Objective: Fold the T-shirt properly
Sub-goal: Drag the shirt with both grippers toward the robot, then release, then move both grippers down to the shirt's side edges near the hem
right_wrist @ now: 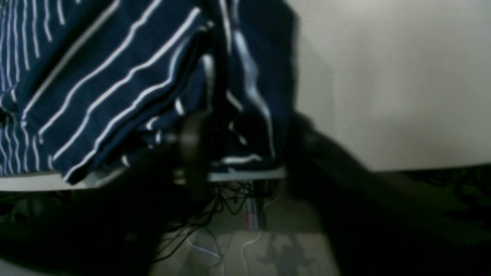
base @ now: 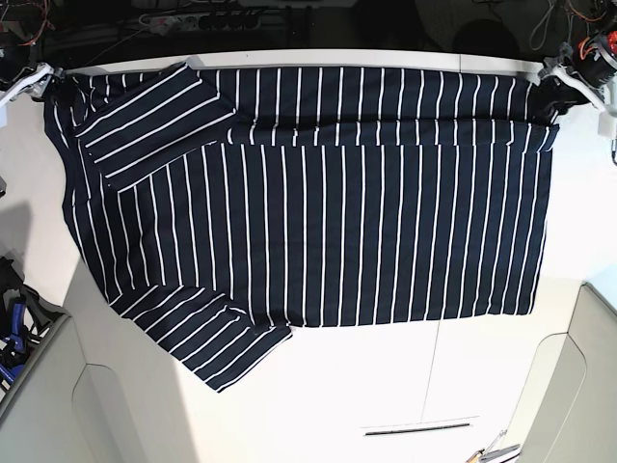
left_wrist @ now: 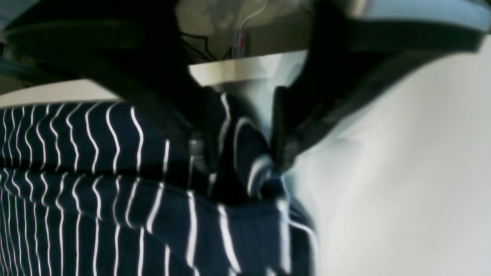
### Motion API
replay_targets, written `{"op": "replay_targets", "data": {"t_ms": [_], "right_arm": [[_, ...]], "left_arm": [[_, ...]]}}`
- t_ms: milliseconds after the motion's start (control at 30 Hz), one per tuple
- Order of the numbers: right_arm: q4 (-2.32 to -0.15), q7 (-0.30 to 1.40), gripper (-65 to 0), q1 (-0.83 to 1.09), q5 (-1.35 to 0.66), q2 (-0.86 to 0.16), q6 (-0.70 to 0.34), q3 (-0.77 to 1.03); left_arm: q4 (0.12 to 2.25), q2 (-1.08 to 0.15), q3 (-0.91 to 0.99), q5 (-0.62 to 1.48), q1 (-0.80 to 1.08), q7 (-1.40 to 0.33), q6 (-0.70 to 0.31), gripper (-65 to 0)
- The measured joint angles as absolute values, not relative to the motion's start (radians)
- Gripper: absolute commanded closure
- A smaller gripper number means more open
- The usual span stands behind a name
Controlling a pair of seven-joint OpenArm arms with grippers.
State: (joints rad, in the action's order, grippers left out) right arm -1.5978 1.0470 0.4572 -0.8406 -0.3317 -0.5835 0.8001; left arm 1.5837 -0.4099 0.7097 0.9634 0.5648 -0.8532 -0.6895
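The dark navy T-shirt with thin white stripes lies spread on the white table, its far edge folded over into a band and one sleeve folded in at the far left. My left gripper sits at the shirt's far right corner. In the left wrist view its fingers stand apart, open, with a bunched fold of the T-shirt loose between them. My right gripper is at the far left corner. The blurred right wrist view shows it open, straddling the edge of the T-shirt.
The table's far edge runs just behind both grippers, with cables and a power strip beyond it. Grey panels flank the near corners. Bare white table lies in front of the shirt.
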Motion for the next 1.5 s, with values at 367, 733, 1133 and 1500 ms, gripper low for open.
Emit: {"op": "replay_targets", "data": {"t_ms": [367, 733, 1133, 1500], "right_arm": [[-1.598, 0.969, -35.2, 0.308, -0.840, -0.425, -0.571, 0.867], [-1.470, 0.868, -35.2, 0.008, -0.724, -0.470, -0.571, 0.730], [-0.980, 0.693, -35.2, -0.373, -0.543, -0.480, -0.567, 0.442], [-0.701, 0.534, -35.2, -0.491, -0.410, -0.479, -0.565, 0.324]], "left_arm": [[1.584, -0.418, 0.957, 1.053, 0.560, -0.837, -0.689, -39.6], [1.584, -0.489, 0.943, 1.039, 0.471, -0.804, -0.689, -39.5], [1.499, -0.545, 0.715, 0.885, 0.308, -0.806, -0.688, -39.6], [1.269, -0.547, 0.562, 0.749, 0.064, -0.694, -0.685, -43.6]]}}
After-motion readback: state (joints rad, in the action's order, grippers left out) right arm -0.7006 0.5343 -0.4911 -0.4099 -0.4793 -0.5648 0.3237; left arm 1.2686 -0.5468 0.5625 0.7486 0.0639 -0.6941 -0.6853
